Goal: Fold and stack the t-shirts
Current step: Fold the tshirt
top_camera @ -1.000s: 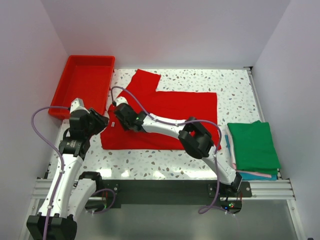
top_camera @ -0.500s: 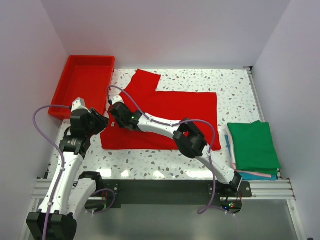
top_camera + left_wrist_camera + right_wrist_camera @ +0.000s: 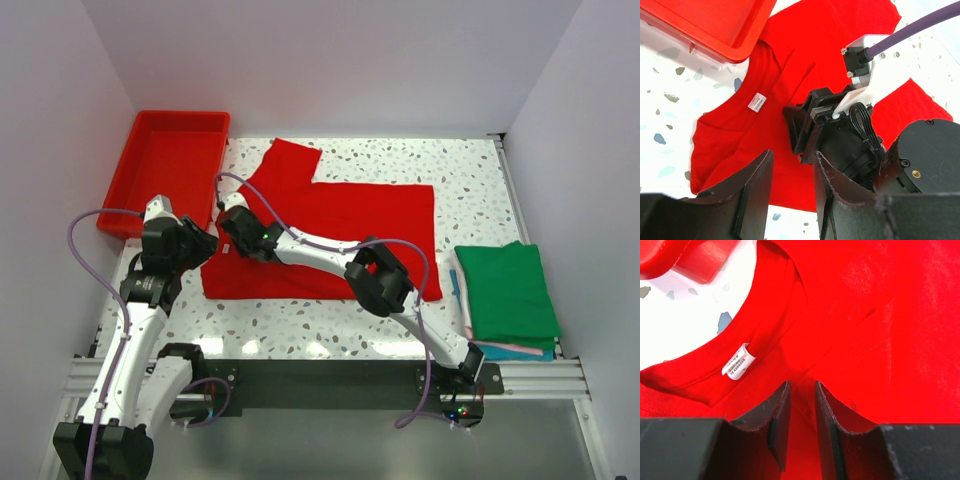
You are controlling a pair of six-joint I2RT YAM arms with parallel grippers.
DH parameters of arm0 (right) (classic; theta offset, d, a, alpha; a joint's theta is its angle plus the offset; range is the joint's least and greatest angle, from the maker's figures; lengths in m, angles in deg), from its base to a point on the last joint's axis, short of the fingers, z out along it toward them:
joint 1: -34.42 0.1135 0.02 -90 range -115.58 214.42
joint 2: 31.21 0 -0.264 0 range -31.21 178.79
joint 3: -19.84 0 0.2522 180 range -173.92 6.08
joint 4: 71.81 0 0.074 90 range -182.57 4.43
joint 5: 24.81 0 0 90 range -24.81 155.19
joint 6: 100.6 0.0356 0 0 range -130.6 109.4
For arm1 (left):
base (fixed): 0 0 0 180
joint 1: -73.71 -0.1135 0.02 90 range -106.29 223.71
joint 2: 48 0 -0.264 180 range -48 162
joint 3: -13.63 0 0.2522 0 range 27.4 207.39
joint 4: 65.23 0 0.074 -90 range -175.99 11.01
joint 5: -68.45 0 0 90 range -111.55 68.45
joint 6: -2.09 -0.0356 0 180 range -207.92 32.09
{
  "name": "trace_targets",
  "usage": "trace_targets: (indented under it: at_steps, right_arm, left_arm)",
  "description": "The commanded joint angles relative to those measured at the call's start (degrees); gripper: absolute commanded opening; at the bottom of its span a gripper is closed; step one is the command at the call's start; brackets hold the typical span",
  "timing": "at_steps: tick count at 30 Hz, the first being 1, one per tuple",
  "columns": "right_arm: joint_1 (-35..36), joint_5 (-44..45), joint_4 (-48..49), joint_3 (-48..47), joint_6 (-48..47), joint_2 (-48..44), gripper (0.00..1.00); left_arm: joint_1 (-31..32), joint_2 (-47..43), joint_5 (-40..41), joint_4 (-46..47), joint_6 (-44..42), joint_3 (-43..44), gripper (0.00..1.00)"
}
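R gripper (image 3: 802, 410) is set low on the red t-shirt (image 3: 890, 330) just right of the neck label (image 3: 736, 361), jaws nearly together w/ a cloth ridge in the gap; clamped or not can't be told. L gripper (image 3: 792, 190) is held apart, empty, close by at the same collar (image 3: 775, 300) end; the shirt's long axis is run left-right, body trailing toward the green t-shirt (image 3: 510, 290) stack at far right. Vs 1 s ago: R gripper is shifted left toward the collar and narrowed, L unchanged.

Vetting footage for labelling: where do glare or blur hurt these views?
Top external: table glares white along its far edge. Left wrist: near fingers soft, neck label sharp. Right wrist: table blown out, red t-shirt saturated, folds faint.
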Motion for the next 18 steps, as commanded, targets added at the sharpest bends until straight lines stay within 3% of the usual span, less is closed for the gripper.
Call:
trace_targets:
  at_steps: [1, 18]
  right_arm:
    - [0.5, 0.8, 1.2, -0.4, 0.8, 0.1, 0.3]
    - [0.4, 0.3, 0.7, -0.3, 1.1, 1.3, 0.3]
  left_arm:
    - [0.0, 0.0, -0.8, 1.6, -1.2, 1.3, 0.42]
    - [0.0, 0.1, -0.4, 1.8, -1.3, 0.5, 0.42]
